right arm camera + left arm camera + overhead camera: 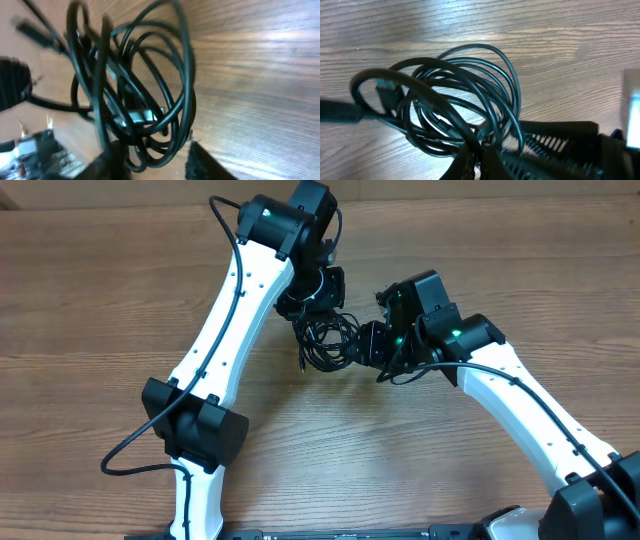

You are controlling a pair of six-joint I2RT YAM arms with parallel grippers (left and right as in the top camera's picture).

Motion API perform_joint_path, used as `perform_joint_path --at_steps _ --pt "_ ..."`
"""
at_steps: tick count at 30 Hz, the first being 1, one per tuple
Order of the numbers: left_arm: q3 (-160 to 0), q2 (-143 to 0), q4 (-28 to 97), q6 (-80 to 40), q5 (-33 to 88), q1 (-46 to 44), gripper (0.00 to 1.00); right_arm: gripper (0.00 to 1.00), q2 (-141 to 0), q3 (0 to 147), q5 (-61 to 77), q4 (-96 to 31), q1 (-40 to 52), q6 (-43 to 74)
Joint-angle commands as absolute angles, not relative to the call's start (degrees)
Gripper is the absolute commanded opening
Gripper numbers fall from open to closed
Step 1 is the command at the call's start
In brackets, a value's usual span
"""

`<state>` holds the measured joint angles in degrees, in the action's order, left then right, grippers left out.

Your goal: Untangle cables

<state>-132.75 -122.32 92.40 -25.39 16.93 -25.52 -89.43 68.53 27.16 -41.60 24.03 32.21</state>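
Observation:
The cables are a small coiled bundle of thin black cords hanging above the wooden table between my two grippers. My left gripper sits at the bundle's far-left edge. In the left wrist view its fingers are pinched together on a strand of the coil. My right gripper is at the bundle's right side. In the right wrist view its fingers are apart, with the lower loops of the coil hanging between them. A metal plug end shows inside the coil.
The wooden table spreads all round the bundle. A loose plug end sticks out toward the front-left of the coil. The thick black arm cable loops off the left arm's side. The right gripper's ribbed body fills the left wrist view's lower right.

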Motion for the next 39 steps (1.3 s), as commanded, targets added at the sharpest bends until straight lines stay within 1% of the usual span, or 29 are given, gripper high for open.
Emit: perform_joint_path --at_steps 1,2,6,8,11,14,17,21,23,26,30,33,36,37,39 --pt "-133.88 -121.38 93.01 -25.69 16.75 -25.65 0.04 0.29 -89.49 68.18 23.05 -41.12 24.05 33.67" --pt "-133.86 -121.38 93.10 -25.71 16.25 -25.65 0.04 0.27 -89.49 68.18 22.20 -41.28 24.05 33.65" --pt "-133.88 -121.38 93.84 -25.76 11.86 -25.63 0.04 0.22 -89.52 68.16 16.23 -43.99 24.05 33.69" --pt "-133.88 -121.38 94.43 -25.76 11.42 -25.52 0.04 0.13 -89.56 68.07 13.15 -45.60 24.05 33.74" --pt "-133.86 -121.38 94.50 -25.74 11.42 -25.39 0.04 0.04 -89.60 67.29 8.91 -47.13 24.05 35.83" --pt "-133.88 -121.38 94.52 -25.71 11.27 -25.34 0.04 0.04 -89.62 65.71 7.44 -47.16 24.05 36.27" --pt "-133.88 -121.38 94.89 -25.76 7.51 -25.02 0.04 0.04 -89.62 63.51 5.45 -46.98 24.03 38.22" --pt "-133.86 -121.38 96.82 -28.01 -1.54 -23.83 0.04 0.04 -89.62 59.94 1.93 -46.48 24.03 41.93" --pt "-133.73 -121.38 96.82 -28.38 -1.74 -22.98 0.04 0.04 -89.62 58.26 2.46 -45.43 24.03 42.02" --pt "-133.60 -121.38 96.82 -28.34 2.17 -22.39 0.04 0.14 -89.62 56.62 6.15 -43.48 24.03 41.98" --pt "-133.60 -121.38 96.64 -28.29 6.33 -22.81 0.04 0.22 -89.62 55.66 11.07 -41.30 24.05 41.76" --pt "-133.60 -121.40 95.92 -25.34 11.73 -23.79 0.04 0.24 -89.62 55.66 11.22 -40.73 24.05 41.74" --pt "-133.60 -121.40 95.09 -16.93 20.40 -25.30 0.04 0.26 -89.62 55.66 11.20 -40.75 24.05 41.47" --pt "-133.60 -121.40 95.00 -14.96 21.39 -25.80 0.04 0.26 -89.62 55.64 11.29 -40.84 24.05 40.84" --pt "-133.62 -121.38 94.98 -14.76 19.97 -26.30 0.04 0.28 -89.62 55.55 11.25 -41.28 24.05 39.27"
